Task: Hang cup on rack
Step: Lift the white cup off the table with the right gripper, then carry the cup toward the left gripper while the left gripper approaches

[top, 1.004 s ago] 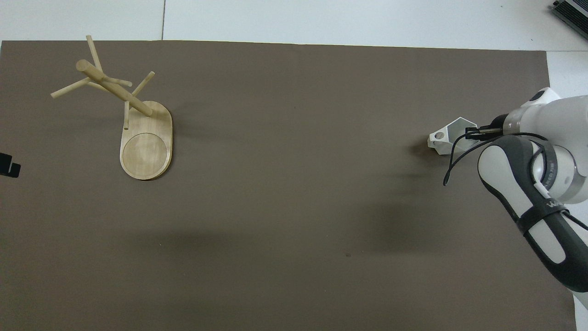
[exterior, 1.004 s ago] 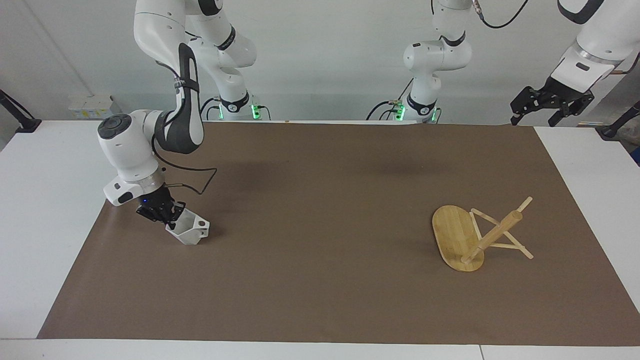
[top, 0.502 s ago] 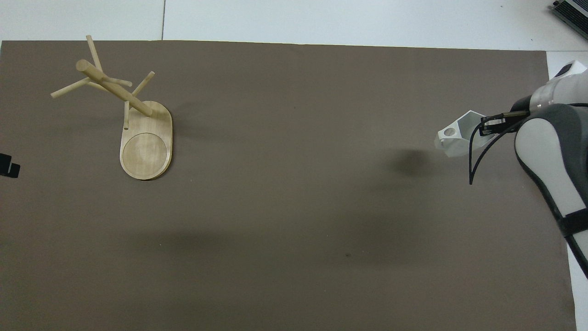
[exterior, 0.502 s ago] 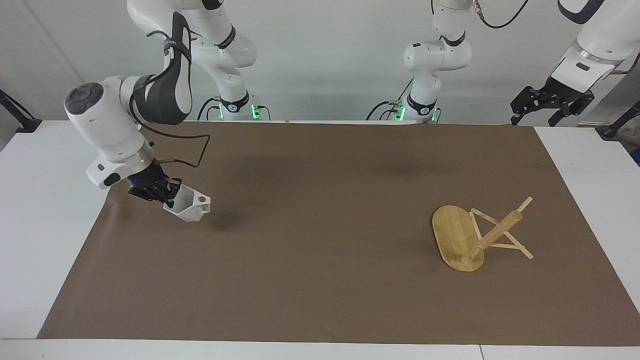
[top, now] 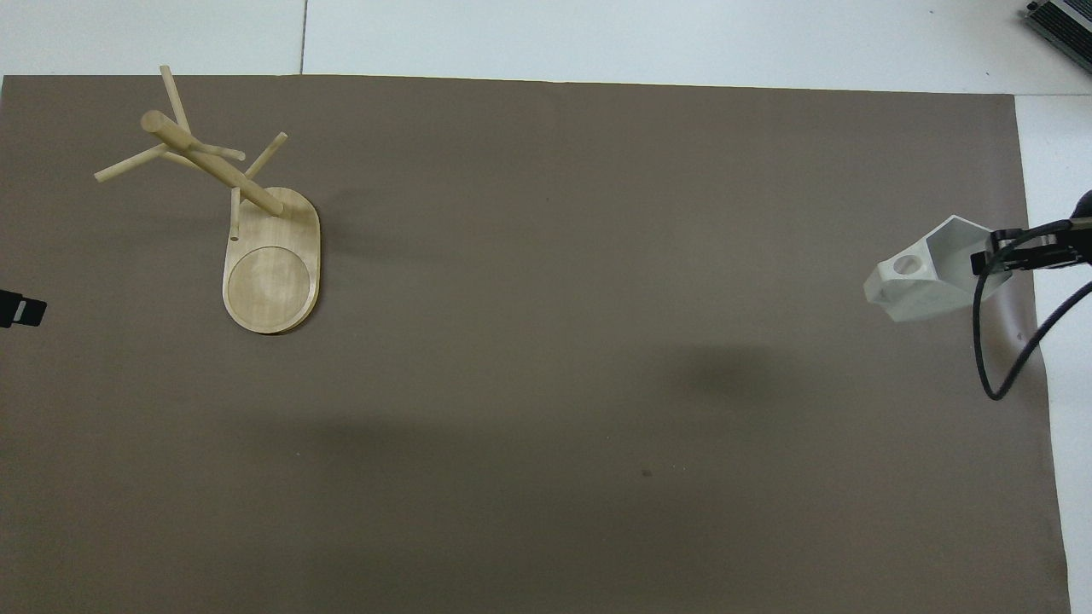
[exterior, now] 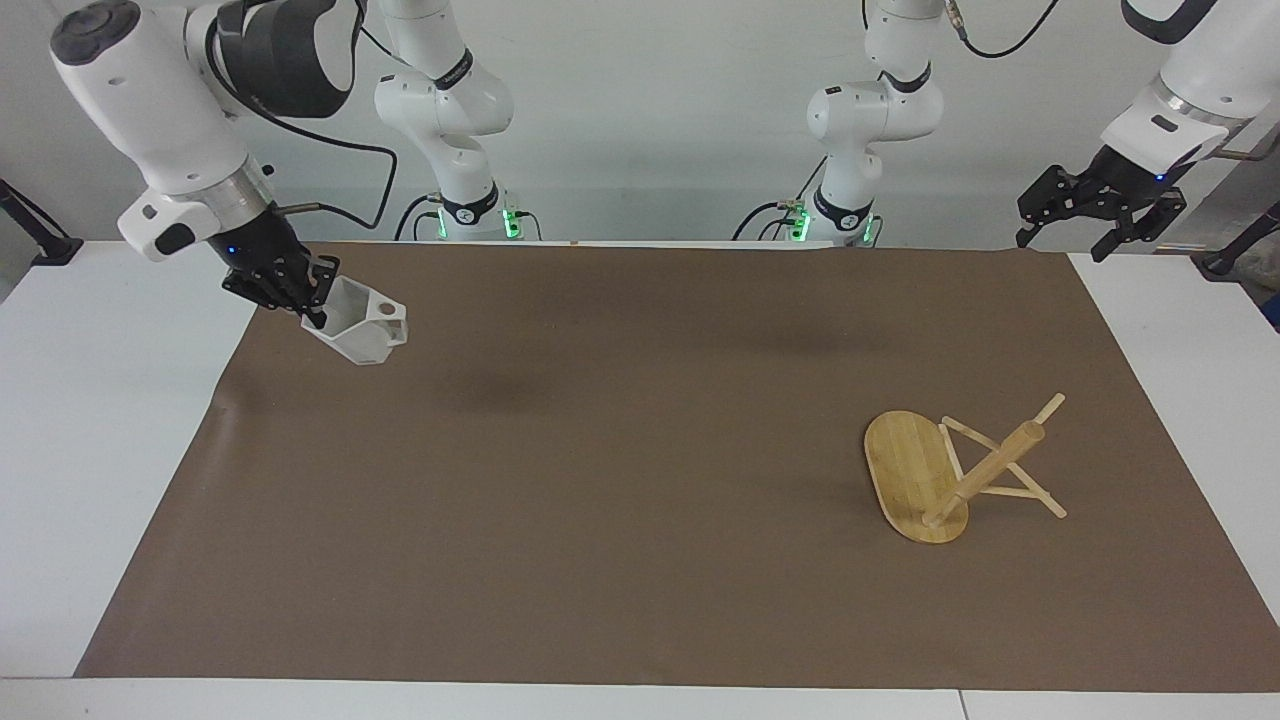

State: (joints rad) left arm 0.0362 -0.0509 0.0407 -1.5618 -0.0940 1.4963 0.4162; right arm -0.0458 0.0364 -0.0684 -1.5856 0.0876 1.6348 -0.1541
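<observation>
We carry the cup pinched in right hand, well apart from rack; left hand waits wide open. Next: line handle hole onto a peg.

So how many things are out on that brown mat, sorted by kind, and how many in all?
Small white faceted cup, held up over the brown mat in the right gripper: 1
Light bamboo mug rack with pegs, standing on the mat: 1
Total: 2

White arms, black pincers, looping black cable.
</observation>
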